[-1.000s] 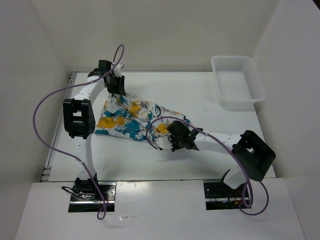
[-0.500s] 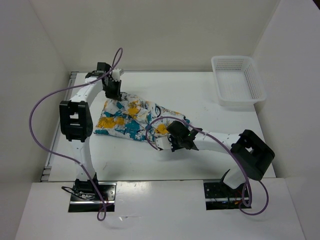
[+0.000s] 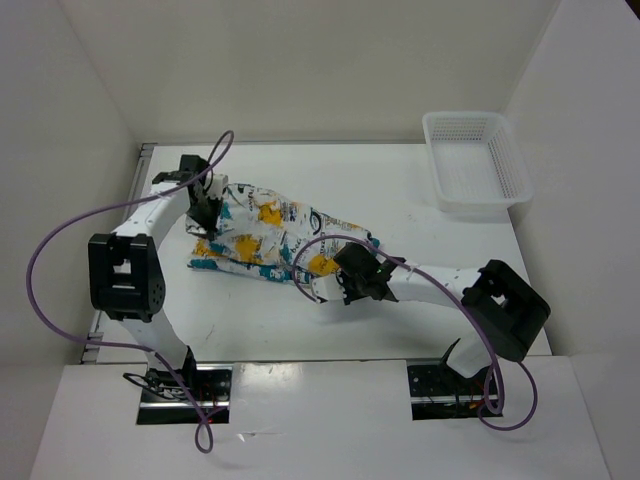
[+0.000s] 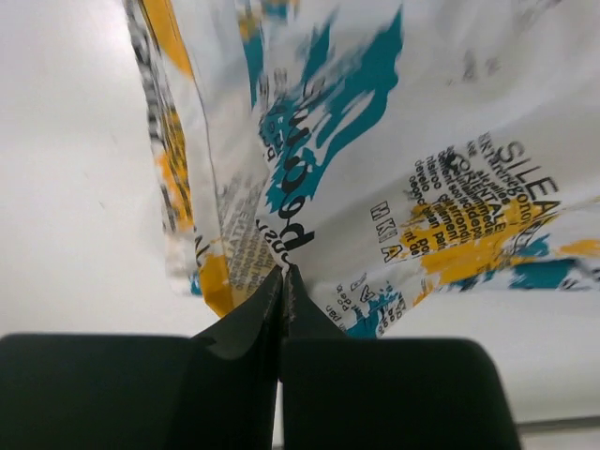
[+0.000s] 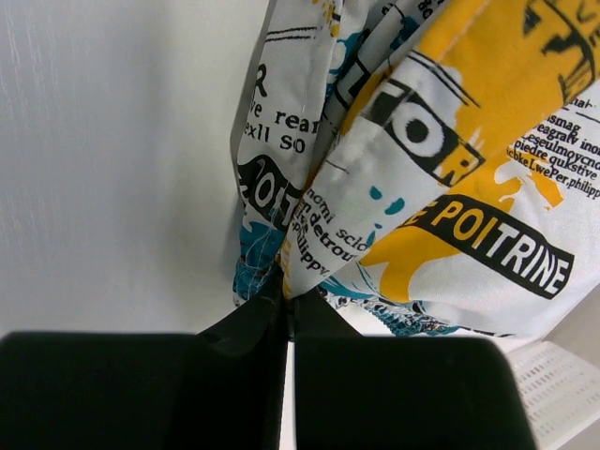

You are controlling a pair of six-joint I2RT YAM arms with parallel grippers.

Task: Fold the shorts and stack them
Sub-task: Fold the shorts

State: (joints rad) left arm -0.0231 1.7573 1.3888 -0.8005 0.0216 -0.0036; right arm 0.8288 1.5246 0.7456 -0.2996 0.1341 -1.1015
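- The shorts (image 3: 262, 238) lie on the tabletop (image 3: 420, 240), left of the middle, stretched between the two arms. The basket (image 3: 482, 206) is well apart at the far right.
- The left gripper (image 4: 283, 281) is closed on a cloth edge at the far-left end of the shorts. The right gripper (image 5: 286, 292) is likewise closed, pinching a bunched edge at the near-right end.
- The shorts look thin, light and limp, so they will probably sag between the two pinches and crease wherever nothing supports them. They are not fragile.
- A hem or corner is the best place to hold them. A pinch that catches only one layer may let the others slide away.
- The top view shows the whole spread, which end each arm holds, and the basket. The fingertips there are too small to judge.
- The wrist views show the jaws shut with cloth running out of them, and the right one shows several folds gathered together. Neither shows how the rest of the shorts lies.
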